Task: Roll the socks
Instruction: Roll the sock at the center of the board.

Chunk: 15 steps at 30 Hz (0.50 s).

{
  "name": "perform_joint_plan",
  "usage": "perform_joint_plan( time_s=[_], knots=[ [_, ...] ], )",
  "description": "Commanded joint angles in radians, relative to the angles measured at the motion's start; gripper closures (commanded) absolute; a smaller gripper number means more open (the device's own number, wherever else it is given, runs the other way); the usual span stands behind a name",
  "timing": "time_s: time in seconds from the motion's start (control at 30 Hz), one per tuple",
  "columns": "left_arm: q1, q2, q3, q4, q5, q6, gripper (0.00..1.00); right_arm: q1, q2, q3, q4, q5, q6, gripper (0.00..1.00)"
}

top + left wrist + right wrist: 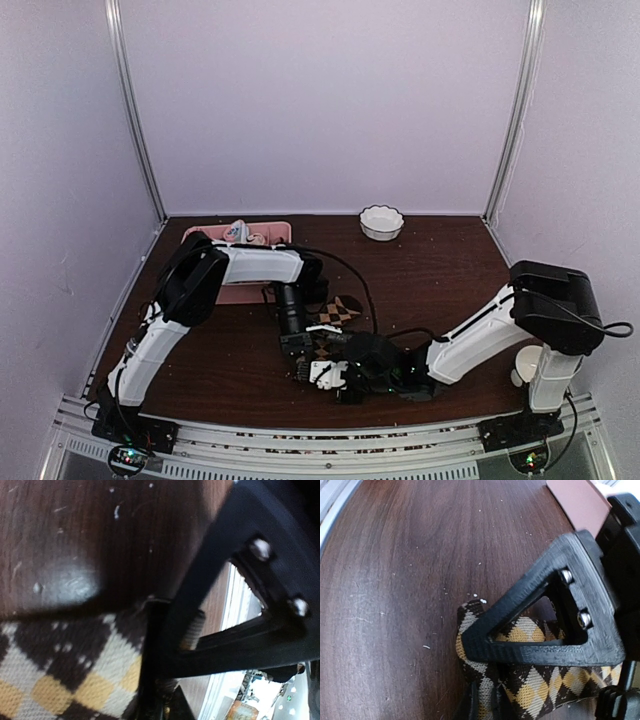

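- Nearest the arm bases, the right gripper (320,375) reaches in from the right, low over the table (440,270). Its jaws sit either side of the argyle sock's (342,310) near end with fabric bunched between them. Can't tell if they're actually biting down.
- Just behind it, the left gripper (297,350) slants down at the same end of the sock, jaws together. Can't tell if any fabric is pinched.
- The sock lies flat mid-table with its long axis running near to far, the far end leaning a bit right. Toe or cuff, no idea.
- The right wrist view gives the clearest look at the brown and tan diamonds (540,690) and the curled-up edge, which the top view hides under the arms. The left wrist view is blurry, just one finger (165,645) against the knit (60,670).
- Further back on the left there's a pink tray (275,232), partly behind the left arm.
- Farthest back, a white bowl (381,222) near the wall, only visible from the top.
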Motion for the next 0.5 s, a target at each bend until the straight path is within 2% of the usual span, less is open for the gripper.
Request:
perform_joint_plan(
  time_s=[0.0,0.03,0.1,0.2,0.33,0.47],
  knots=[
    [0.005,-0.054,-0.062,0.06,0.004,0.065,0.87,-0.068,0.032,-0.002,-0.12,-0.137,0.173,0.96],
    [0.011,-0.084,-0.092,0.092,0.005,0.064,0.79,-0.086,0.03,-0.005,-0.127,-0.19,0.21,0.98],
    [0.03,-0.164,-0.169,0.188,-0.005,0.038,0.74,-0.121,0.032,-0.02,-0.119,-0.284,0.289,1.0],
    [0.072,-0.315,-0.314,0.395,-0.032,-0.029,0.59,-0.151,0.049,-0.043,-0.103,-0.394,0.391,1.0],
    [0.09,-0.522,-0.518,0.64,-0.054,-0.047,0.54,-0.183,0.082,-0.064,-0.084,-0.526,0.508,1.0],
    [0.088,-0.618,-0.625,0.751,-0.083,-0.043,0.54,-0.212,0.108,-0.051,-0.131,-0.606,0.606,1.0]
  ],
)
